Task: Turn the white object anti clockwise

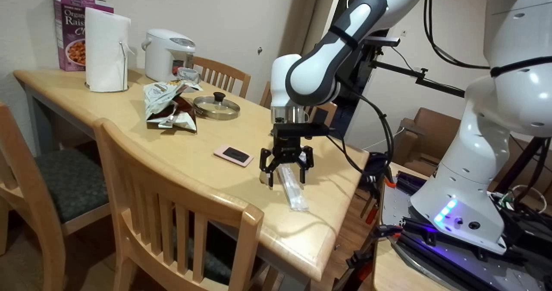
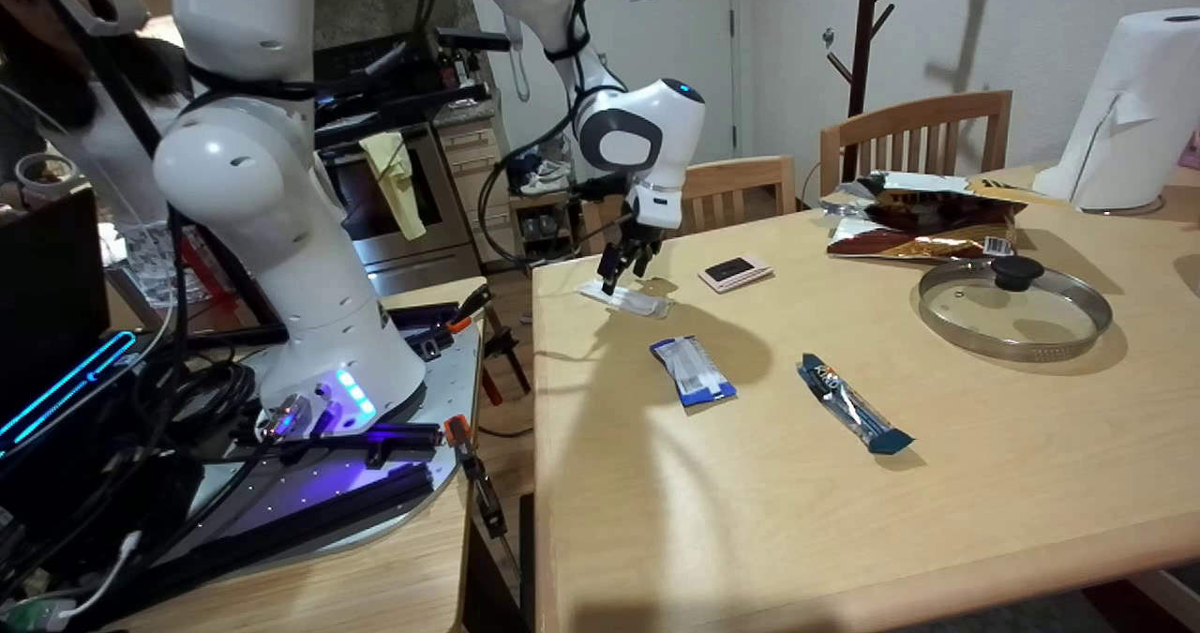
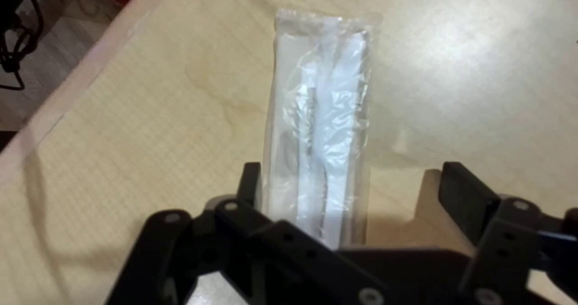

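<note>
The white object is a slim clear packet holding white plastic cutlery. It lies flat on the table near the end by the robot, and also shows in an exterior view and in the wrist view. My gripper is open over the packet, fingers pointing down; it also shows in an exterior view. In the wrist view the open fingers stand on either side of the packet. The left finger is close to its edge, and a gap shows at the right finger. The packet's near end is hidden behind the gripper.
A pink card-like item lies beside the gripper. A blue snack packet, a teal wrapper, a glass lid and an opened bag lie on the table. A chair stands against its edge.
</note>
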